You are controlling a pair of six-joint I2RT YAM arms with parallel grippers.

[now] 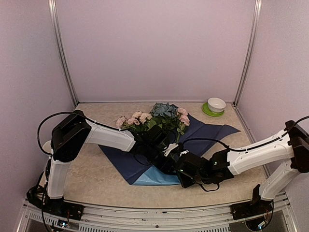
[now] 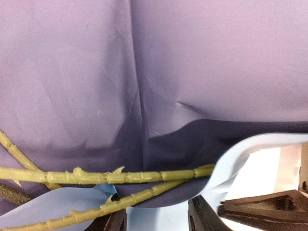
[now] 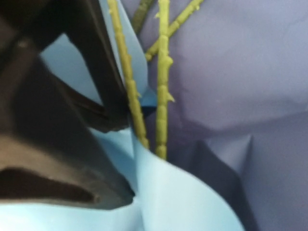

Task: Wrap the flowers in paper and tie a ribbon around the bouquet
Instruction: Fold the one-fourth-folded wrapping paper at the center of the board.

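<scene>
Flowers [image 1: 154, 118] are lying on the paper [image 1: 212, 130], stems [image 2: 120, 177] pointing back at both grippers, left gripper [image 2: 158, 217] sitting nearest with fingers [image 2: 204, 216] apart beside them, hold unclear, right gripper [image 1: 183, 174] unreadable.

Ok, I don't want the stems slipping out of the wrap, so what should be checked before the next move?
1. The flowers lie on the paper, blooms at the far end: ok.
2. The light blue flap is turned up against the stems: ok.
3. The left gripper has hold of flap or stems: cannot tell; its fingers stand apart at the flap.
4. The right gripper has hold of anything: cannot tell.
5. The ribbon is within sight: not ok, none shows in any view.
6. The bowl on its plate stands apart from the paper: ok.
</scene>
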